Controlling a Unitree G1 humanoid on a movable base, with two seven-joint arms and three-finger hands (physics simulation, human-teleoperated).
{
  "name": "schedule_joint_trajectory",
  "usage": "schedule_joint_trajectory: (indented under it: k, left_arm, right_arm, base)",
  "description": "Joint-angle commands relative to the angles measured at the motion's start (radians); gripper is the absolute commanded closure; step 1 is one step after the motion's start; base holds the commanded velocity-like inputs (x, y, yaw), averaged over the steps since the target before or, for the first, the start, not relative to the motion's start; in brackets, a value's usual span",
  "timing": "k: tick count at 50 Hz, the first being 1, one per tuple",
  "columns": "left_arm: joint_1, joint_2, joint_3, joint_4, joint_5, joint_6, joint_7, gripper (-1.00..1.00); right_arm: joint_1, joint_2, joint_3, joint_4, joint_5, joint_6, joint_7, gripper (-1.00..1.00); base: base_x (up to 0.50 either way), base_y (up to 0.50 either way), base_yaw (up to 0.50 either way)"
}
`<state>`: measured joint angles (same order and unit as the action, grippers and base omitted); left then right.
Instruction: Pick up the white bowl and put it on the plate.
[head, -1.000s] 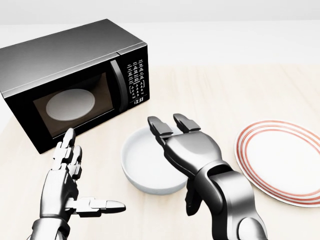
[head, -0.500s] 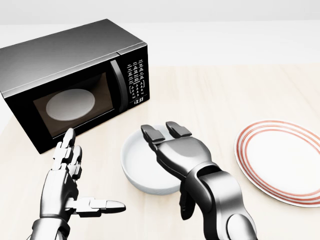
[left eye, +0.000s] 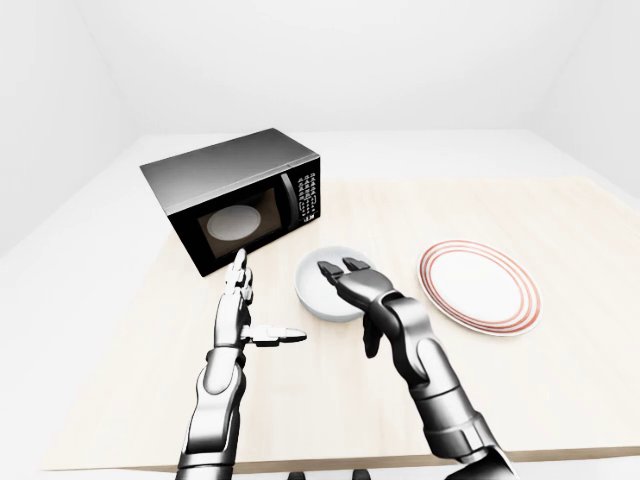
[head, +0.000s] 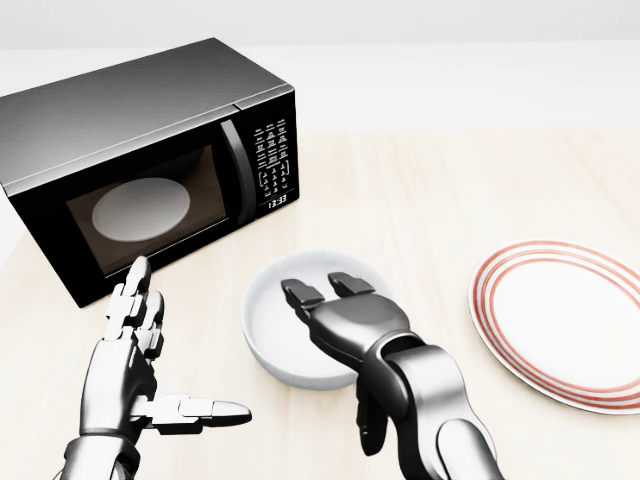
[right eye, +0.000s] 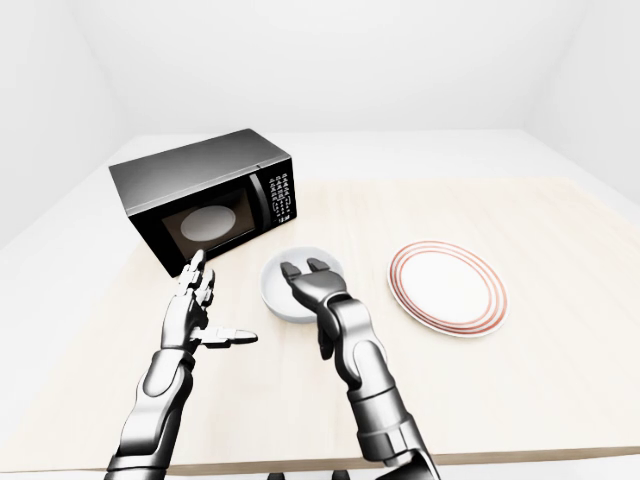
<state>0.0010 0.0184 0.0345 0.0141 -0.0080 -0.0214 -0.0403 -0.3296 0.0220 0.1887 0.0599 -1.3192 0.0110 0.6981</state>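
Right robot hand (head: 330, 300) reaching into the white bowl (head: 290, 330), grasp not yet made.
Fingers apart over the bowl's near rim; bowl sitting on the bench (head: 450, 200), left of the plate (head: 560, 325) (left robot hand (head: 140, 370) hovering open); closing on the rim comes next.

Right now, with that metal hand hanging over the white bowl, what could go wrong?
The right hand reaches over the white bowl with fingers open, thumb outside the near rim. A pinch on the rim alone might tip the bowl or let it slip.

The microwave stands close by at the view's left, so a shoved bowl could knock it.

The plate lies apart at the right; a loose hold could drop the bowl on the way.
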Motion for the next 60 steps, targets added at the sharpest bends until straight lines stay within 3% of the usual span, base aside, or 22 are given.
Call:
schedule_joint_trajectory:
  k: [1, 60]
  left_arm:
    - [0.0, 0.0, 0.0, 0.0, 0.0, 0.0, 0.0, -1.0]
    - [0.0, 0.0, 0.0, 0.0, 0.0, 0.0, 0.0, -1.0]
  right_arm:
    - [-0.004, -0.007, 0.0, 0.087, 0.003, -0.007, 0.0, -1.0]
    - [-0.026, -0.021, -0.004, 0.236, 0.007, -0.017, 0.0, -1.0]
  base:
    - [0.0, 0.0, 0.0]
    - [0.0, 0.0, 0.0]
